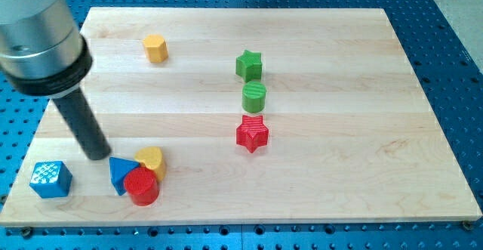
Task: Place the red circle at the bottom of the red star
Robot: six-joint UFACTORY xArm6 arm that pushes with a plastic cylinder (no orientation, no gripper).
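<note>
Red circle (142, 186) touches your blue triangle (119, 174); my tip (96, 155) sits just left; red star (252, 134) far right. No jaws, no writing.

Near the wooden board's (339, 189) lower-left corner, a touching cluster: red circle (142, 186) at the view's bottom, blue triangle (119, 173) to its left, yellow block (151, 161) above it. My tip (96, 153) just upper left of the triangle. Blue cube (50, 179) further left. Mid-board, in one column: green star (249, 65), green cylinder (254, 97), red star (252, 134) lowest. Yellow hexagon (155, 47) alone at upper left.
</note>
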